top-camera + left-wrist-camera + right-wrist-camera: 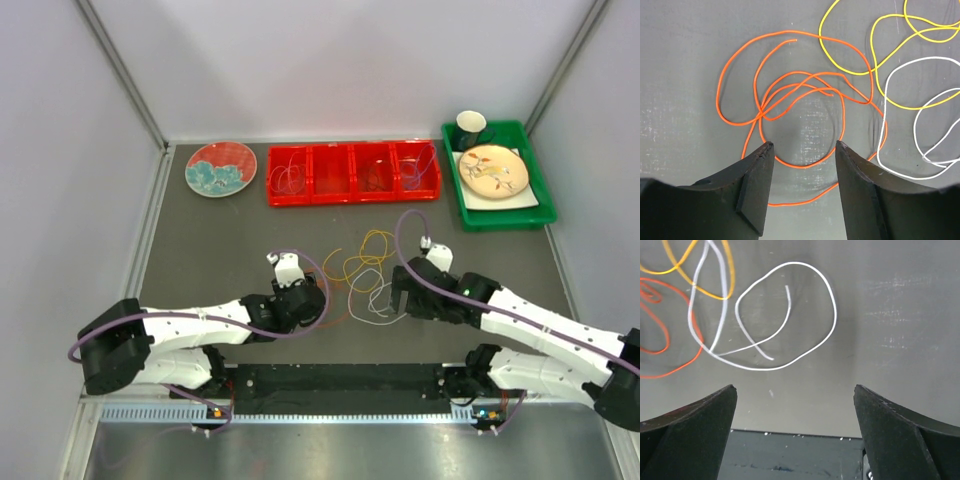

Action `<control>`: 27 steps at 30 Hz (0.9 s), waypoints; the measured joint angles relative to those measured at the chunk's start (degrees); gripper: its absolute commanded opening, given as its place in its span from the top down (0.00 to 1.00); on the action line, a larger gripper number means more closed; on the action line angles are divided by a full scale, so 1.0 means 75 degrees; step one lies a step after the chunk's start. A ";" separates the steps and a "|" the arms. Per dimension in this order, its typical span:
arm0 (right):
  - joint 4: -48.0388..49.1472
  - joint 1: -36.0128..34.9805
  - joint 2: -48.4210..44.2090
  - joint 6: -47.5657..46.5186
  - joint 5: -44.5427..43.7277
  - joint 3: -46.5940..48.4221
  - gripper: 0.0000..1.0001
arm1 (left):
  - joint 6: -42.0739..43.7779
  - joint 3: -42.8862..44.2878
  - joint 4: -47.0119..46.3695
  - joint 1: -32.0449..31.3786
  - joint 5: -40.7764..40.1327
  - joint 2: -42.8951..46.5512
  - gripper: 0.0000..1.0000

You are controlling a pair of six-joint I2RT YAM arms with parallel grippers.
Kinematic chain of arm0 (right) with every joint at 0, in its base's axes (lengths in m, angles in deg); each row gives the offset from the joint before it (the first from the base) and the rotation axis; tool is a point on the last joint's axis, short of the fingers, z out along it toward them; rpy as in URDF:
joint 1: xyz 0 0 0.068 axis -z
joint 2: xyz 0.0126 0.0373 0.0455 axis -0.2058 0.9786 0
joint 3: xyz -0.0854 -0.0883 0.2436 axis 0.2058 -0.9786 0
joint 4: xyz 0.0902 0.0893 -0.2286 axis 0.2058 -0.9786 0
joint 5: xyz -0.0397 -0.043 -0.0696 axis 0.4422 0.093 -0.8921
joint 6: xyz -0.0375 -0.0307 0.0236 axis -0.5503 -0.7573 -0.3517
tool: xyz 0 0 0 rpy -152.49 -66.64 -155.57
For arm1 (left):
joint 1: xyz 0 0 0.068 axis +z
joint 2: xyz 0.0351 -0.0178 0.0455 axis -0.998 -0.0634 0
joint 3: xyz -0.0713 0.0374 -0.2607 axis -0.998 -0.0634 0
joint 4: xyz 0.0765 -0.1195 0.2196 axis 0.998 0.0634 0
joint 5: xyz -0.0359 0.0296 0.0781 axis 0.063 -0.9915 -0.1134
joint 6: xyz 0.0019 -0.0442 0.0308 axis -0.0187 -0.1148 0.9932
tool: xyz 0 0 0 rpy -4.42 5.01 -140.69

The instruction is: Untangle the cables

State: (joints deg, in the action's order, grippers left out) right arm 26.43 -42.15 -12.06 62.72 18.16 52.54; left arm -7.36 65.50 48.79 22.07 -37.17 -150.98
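Observation:
A loose tangle of thin cables lies mid-table: orange (336, 265), yellow (366, 250) and white (376, 303). My left gripper (318, 298) is open at the tangle's left edge. In the left wrist view the gripper (804, 150) hovers over the orange cable (802, 167), one loop of which lies between the fingertips; yellow (840, 65) and white (881, 125) cross to the right. My right gripper (398, 300) is open at the tangle's right edge. In the right wrist view the gripper (795, 390) is empty, just short of a white loop (834, 315).
A red divided tray (352, 200) at the back holds thin cables in some compartments. A patterned plate (220, 168) lies to its left. A green tray (500, 215) at the right holds a plate (493, 170) and a cup (471, 125). A black rail (340, 380) runs along the near edge.

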 measured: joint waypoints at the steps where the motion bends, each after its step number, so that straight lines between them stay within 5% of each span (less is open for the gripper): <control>1: 0.0114 0.0149 0.0017 -0.0029 0.0105 -0.0108 0.01 | 0.0000 0.0000 0.0000 0.0000 0.0000 0.0000 0.43; 15: 0.1676 0.1644 0.1667 -0.1279 0.1300 0.0058 0.01 | 0.0198 0.0391 0.0323 -0.0108 -0.0015 -0.0437 0.51; 27: 0.1912 0.1676 0.1973 -0.1964 0.1751 0.1174 0.01 | -0.0114 0.1775 0.2031 -0.0484 -0.0775 -0.1026 0.50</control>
State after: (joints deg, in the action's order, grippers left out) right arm 40.77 -29.58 2.74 47.99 31.30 61.35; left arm -8.21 78.81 64.02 18.44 -42.98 -158.67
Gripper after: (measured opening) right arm 0.987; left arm 0.492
